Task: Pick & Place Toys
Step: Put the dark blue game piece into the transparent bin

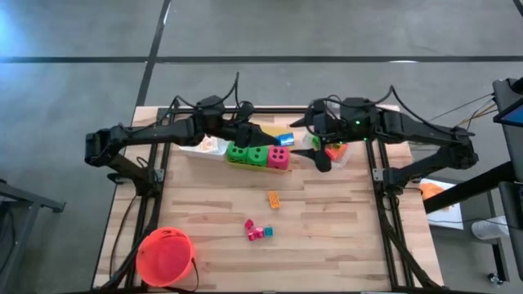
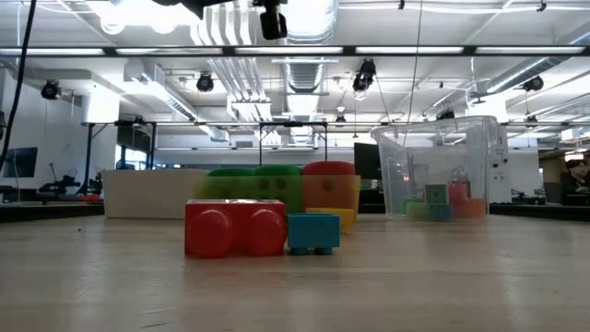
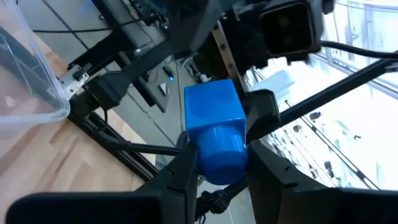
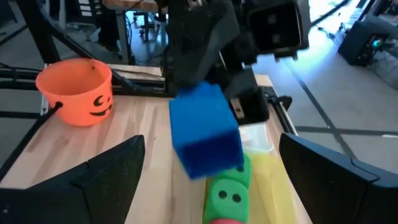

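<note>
A blue block (image 3: 215,134) is pinched between the narrowly spaced fingers of the left gripper (image 3: 217,177) and held up off the desk (image 1: 327,220) at its far side, above the row of dice. Facing it from the right, the right gripper (image 1: 317,155) is spread wide with nothing in it — in its wrist view the blue block fills the gap between the two dark fingers, with the left arm's wrist close behind. Below the block the dice are lined up touching: two green dice (image 1: 247,153) and a pink-red die (image 1: 279,158), in a yellow bin (image 4: 268,177) with a white bin (image 1: 204,147) just beside it. A clear bin (image 2: 441,166) holding several small blocks is set near the right arm's side. Nearer the front, an orange block (image 1: 274,198) lies alone, and a small cluster of red and teal blocks (image 1: 257,231) is nearer still. An orange-red bucket (image 1: 165,256) is placed at the front left corner, well apart from both arms.
</note>
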Tool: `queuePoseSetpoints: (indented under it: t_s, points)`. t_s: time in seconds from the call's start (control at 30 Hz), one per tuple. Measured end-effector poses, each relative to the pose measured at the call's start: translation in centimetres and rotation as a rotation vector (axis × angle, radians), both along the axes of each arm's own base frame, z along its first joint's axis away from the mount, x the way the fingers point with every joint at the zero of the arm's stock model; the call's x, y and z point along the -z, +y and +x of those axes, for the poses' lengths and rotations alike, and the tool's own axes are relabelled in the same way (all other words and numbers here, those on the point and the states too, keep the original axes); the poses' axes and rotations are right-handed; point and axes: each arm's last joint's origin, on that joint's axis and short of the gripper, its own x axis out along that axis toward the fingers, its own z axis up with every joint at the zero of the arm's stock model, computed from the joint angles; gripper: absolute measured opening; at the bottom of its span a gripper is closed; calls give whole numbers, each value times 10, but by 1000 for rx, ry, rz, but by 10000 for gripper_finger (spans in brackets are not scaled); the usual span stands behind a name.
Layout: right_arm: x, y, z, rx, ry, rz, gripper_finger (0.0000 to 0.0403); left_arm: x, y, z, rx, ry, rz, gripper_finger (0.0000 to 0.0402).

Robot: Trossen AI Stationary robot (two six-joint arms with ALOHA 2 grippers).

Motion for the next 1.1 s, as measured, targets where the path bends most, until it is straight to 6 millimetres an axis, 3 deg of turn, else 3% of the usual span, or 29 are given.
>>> queuePoseSetpoints:
  t_s: [0.27,0.67,0.77,1.1]
  points:
    - [-1,1,22,-37,20,-41,366,-4,0,1,-2,-45,5,92]
    - [-4,2,30,-55,10,-65,362,-7,0,0,-2,-81,14,92]
    - [-4,3,31,-56,9,-66,330,-7,0,0,-2,-77,14,92]
    - [-8,3,33,-58,-33,-82,160,-7,0,0,-1,-78,9,91]
